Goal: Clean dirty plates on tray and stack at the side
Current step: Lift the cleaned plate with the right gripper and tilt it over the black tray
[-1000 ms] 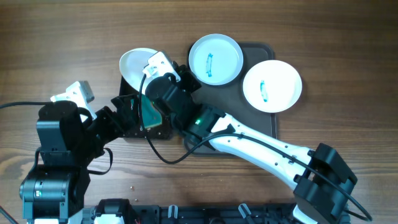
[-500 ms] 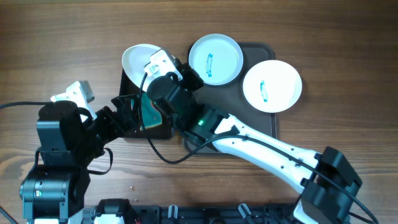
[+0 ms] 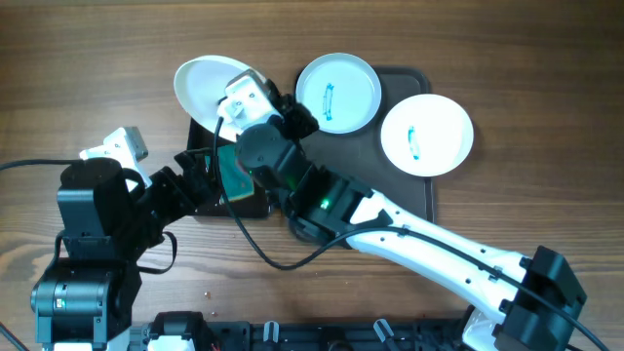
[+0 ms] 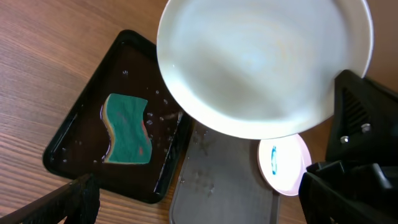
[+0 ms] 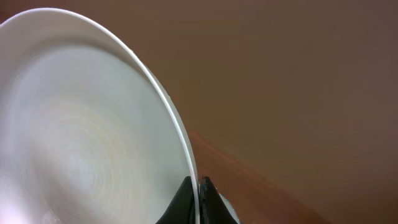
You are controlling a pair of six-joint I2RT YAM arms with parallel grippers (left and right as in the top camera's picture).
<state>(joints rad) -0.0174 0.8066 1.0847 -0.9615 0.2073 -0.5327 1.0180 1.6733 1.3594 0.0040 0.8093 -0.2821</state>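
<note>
My right gripper [image 5: 198, 186] is shut on the rim of a plain white plate [image 3: 203, 86] and holds it tilted above the far end of the black tray. That plate fills the top of the left wrist view [image 4: 261, 62] and the left of the right wrist view [image 5: 81, 124]. Two plates with teal smears [image 3: 337, 92] [image 3: 426, 134] lie on the dark brown tray [image 3: 414, 190]. One of them shows in the left wrist view [image 4: 283, 165]. My left gripper [image 4: 199, 208] is open and empty, high up by the black tray's left edge.
A glossy black tray [image 3: 200, 203] lies left of the brown tray, wet, with a green sponge [image 3: 232, 168] in it. The sponge also shows in the left wrist view [image 4: 127, 127]. My right arm reaches across the brown tray's near left part.
My right gripper has lifted the plain plate higher and a little farther away, off the black tray's far end. The left arm and the two smeared plates have not moved.
</note>
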